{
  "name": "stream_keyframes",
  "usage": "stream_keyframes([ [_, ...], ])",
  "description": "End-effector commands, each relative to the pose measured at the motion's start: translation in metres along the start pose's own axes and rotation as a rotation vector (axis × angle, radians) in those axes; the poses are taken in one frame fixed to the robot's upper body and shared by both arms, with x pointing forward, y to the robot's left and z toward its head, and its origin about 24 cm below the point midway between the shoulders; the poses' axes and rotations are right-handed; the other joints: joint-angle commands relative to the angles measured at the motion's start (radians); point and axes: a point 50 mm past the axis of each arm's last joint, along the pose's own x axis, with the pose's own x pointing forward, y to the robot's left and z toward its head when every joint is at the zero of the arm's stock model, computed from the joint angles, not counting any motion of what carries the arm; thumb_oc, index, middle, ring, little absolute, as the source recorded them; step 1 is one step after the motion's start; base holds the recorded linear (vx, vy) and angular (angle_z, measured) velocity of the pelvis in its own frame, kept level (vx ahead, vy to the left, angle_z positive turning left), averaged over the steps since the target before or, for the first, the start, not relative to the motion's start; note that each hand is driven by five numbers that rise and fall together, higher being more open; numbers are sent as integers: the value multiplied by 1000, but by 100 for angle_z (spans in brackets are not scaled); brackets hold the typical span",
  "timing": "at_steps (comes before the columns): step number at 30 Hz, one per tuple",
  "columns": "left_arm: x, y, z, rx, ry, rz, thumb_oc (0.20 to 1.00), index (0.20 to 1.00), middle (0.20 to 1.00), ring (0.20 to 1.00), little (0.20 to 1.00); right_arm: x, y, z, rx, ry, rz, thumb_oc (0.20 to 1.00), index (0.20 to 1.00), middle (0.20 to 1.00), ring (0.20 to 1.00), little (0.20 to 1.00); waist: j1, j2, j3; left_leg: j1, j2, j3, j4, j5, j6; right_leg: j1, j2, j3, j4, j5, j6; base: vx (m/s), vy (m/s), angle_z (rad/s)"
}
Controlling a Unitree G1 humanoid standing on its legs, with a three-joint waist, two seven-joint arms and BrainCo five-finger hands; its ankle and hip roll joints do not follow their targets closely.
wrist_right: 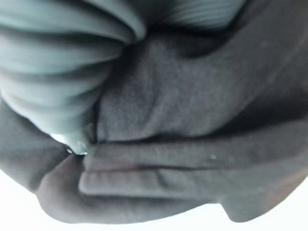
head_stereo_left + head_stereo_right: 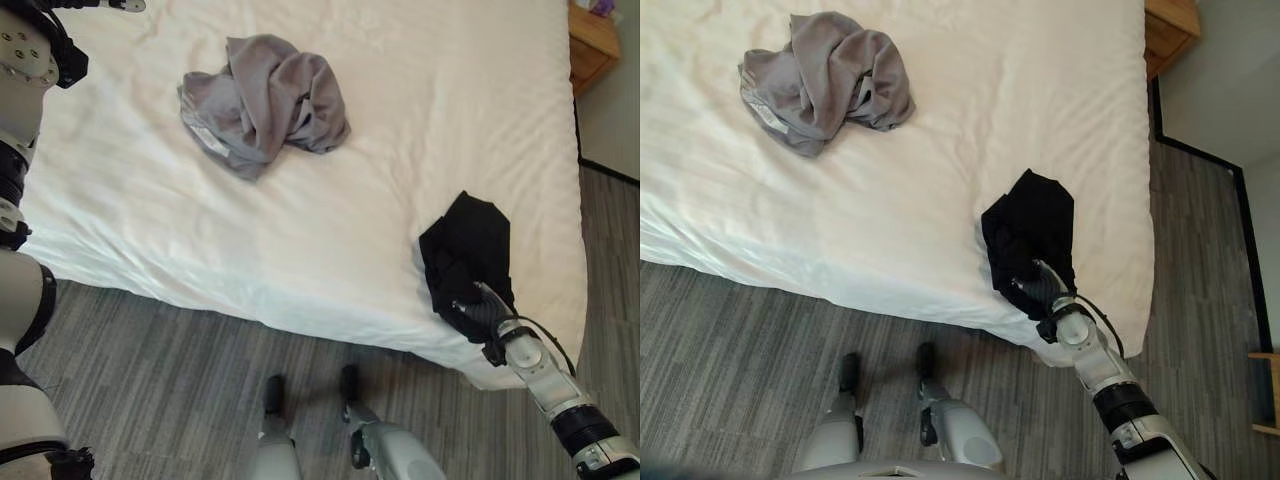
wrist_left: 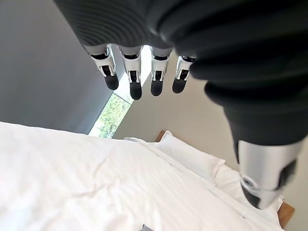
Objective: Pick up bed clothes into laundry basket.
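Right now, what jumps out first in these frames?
The black garment near the bed's near right corner stands out against the white bed, with the right hand buried in its near edge. Next is the crumpled grey garment farther back on the left. The left hand hangs open in the air above the bed.

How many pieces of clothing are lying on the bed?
2: a grey garment bunched mid-bed, and a black garment at the near edge, where the right hand reaches into it.
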Motion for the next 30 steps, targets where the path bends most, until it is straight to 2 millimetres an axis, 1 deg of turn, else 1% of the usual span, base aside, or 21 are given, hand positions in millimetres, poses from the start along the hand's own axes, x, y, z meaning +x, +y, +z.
stream_keyframes([
  [1,6,45,13,-53,-16,148,1000,1000,1000,1000,1000,-13,-5,-32,-12,130,8,200,200,200,200,200,6,51,50,38,38,-42,-55,45,34,57,-75,-7,11,44,116,11,37,-2],
  [4,9,41,29,-64,-63,148,1000,1000,1000,1000,1000,-16,-6,-30,3,113,-5,200,200,200,200,200,-13,60,68,10,36,-40,-55,49,35,25,-78,-3,11,49,117,0,0,0],
  [5,11,41,42,-66,-103,155,1000,1000,1000,1000,1000,-17,-10,-28,-4,98,-18,200,200,200,200,200,-22,63,83,-11,35,-40,-55,54,34,7,-80,-2,11,54,116,0,0,0],
  [6,11,41,42,-66,-103,155,1000,1000,1000,1000,1000,-17,-10,-28,-4,99,-18,200,200,200,200,200,-23,63,83,-11,35,-40,-55,54,34,6,-80,-2,11,54,116,-44,20,6],
  [7,11,39,52,-68,-136,156,1000,1000,1000,1000,1000,-18,-14,-25,-9,82,-37,200,200,200,200,200,-34,68,102,-26,34,-41,-55,56,33,-9,-81,1,11,60,117,-24,13,4],
  [9,12,40,56,-68,-148,159,1000,1000,1000,1000,1000,-19,-16,-25,-7,77,-49,200,200,200,200,200,-39,70,109,-36,34,-41,-55,57,34,-19,-81,1,11,62,117,-44,22,-1],
  [10,13,36,61,-59,-158,156,1000,1000,1000,1000,1000,-22,-17,-24,-9,68,-60,200,200,200,200,200,-54,72,127,-59,38,-36,-55,60,36,-46,-80,11,11,72,120,-50,27,-5],
  [14,13,31,59,-43,-149,142,1000,1000,1000,1000,1000,-27,-17,-27,-5,72,-67,200,200,200,200,200,-69,67,143,-71,40,-26,-55,59,36,-66,-78,22,11,80,121,-19,13,-13],
  [16,13,27,58,-36,-148,134,1000,1000,1000,1000,1000,-30,-17,-33,-3,96,-74,200,200,200,200,200,-77,65,149,-80,42,-22,-55,60,36,-78,-76,28,11,82,121,-33,15,-7],
  [17,13,23,58,-15,-144,124,1000,1000,1000,1000,1000,-31,-27,-33,-7,92,-112,200,200,200,200,200,-91,55,167,-105,44,-14,-55,65,36,-103,-73,34,11,87,122,-44,7,-12],
  [18,13,23,58,-15,-144,125,1000,1000,1000,1000,1000,-31,-27,-33,-8,92,-112,200,200,200,200,200,-91,56,165,-108,44,-14,-55,65,36,-106,-73,34,11,88,122,-61,-1,-17],
  [20,14,23,52,49,-109,116,1000,1000,1000,1000,1000,-31,-36,-32,-11,83,-151,200,200,200,200,200,-109,45,181,-148,48,-17,-55,75,34,-143,-73,35,11,101,125,-78,-30,-14],
  [21,15,25,50,121,-92,113,1000,1000,1000,1000,1000,-34,-45,-31,-24,70,-181,200,200,200,200,200,-122,29,200,-190,51,-23,-55,85,28,-180,-70,30,11,108,127,-118,-72,-3],
  [23,15,27,37,165,-30,124,1000,1000,1000,1000,1000,-40,-41,-37,-4,90,-196,200,200,200,200,200,-135,19,211,-249,53,-33,-55,96,23,-235,-68,12,11,118,131,-67,-52,12],
  [24,14,23,28,166,3,122,1000,1000,1000,1000,1000,-42,-37,-39,4,96,-189,200,200,200,200,200,-137,17,209,-265,57,-35,-55,94,21,-250,-66,7,11,115,131,-10,-14,21],
  [25,13,20,20,176,36,110,1000,1000,1000,1000,1000,-44,-32,-41,13,106,-179,200,200,200,200,200,-138,12,210,-274,57,-37,-55,96,20,-258,-65,5,11,114,129,3,-12,16],
  [26,13,19,19,175,37,109,1000,1000,1000,1000,1000,-45,-32,-41,12,107,-179,200,200,200,200,200,-139,14,208,-276,57,-38,-55,96,20,-259,-65,4,11,114,129,-16,-3,7],
  [27,11,14,8,194,82,98,1000,1000,1000,1000,1000,-49,-23,-47,15,130,-154,200,200,200,200,200,-138,12,210,-285,55,-43,-55,99,19,-267,-66,-1,11,113,127,0,0,0],
  [29,9,8,-1,196,120,80,1000,1000,1000,1000,1000,-51,-22,-48,5,129,-142,200,200,200,200,200,-137,10,210,-290,51,-52,-55,100,19,-268,-66,-6,11,111,126,0,0,0],
  [30,9,6,-3,197,130,70,705,705,705,705,705,-52,-22,-49,5,136,-136,200,200,200,200,200,-136,11,210,-290,50,-55,-55,100,19,-267,-67,-7,11,111,126,0,0,0],
])
